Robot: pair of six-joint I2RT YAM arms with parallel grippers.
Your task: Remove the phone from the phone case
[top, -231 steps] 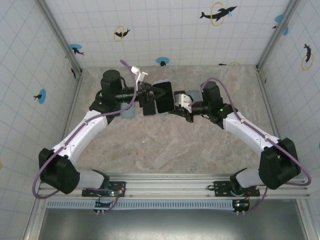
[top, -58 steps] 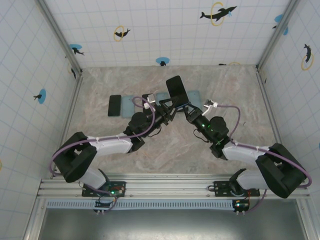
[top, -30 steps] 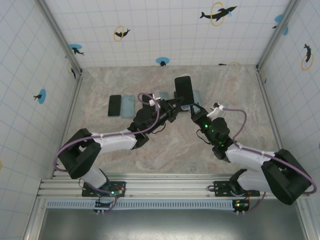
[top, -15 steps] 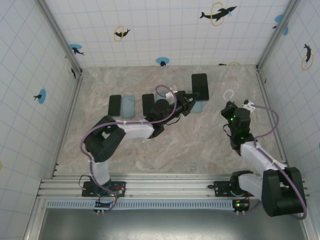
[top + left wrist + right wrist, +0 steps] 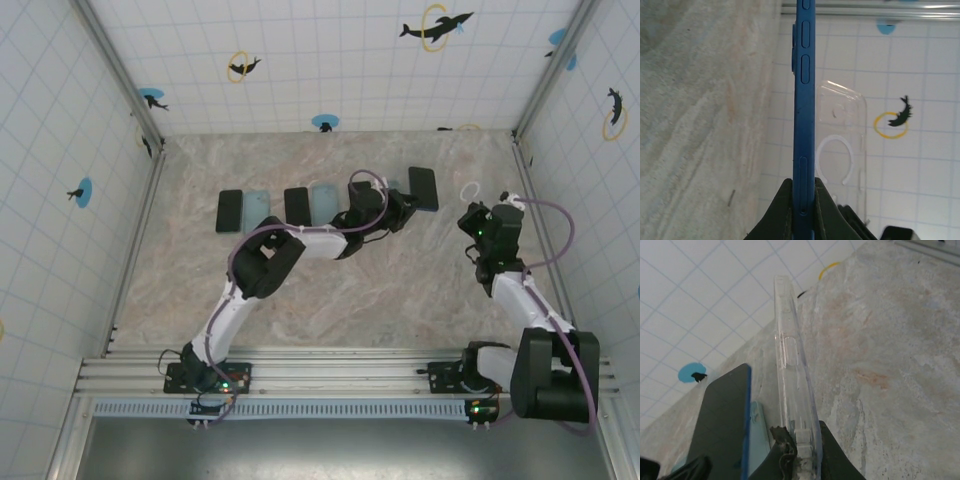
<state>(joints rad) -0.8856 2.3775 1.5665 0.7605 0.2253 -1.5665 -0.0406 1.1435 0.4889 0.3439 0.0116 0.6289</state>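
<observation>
At upper right of the overhead frame, the left tool (image 5: 405,207) clamps the phone (image 5: 423,188), the right tool (image 5: 480,207) the clear case (image 5: 468,190). Held apart, one per arm, they appear fully separated.

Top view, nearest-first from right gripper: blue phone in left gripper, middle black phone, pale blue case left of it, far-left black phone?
1. blue phone, in left gripper, beside right gripper
2. middle black phone, mid-row
3. pale blue case, left of it
4. far-left black phone, row's end
</observation>
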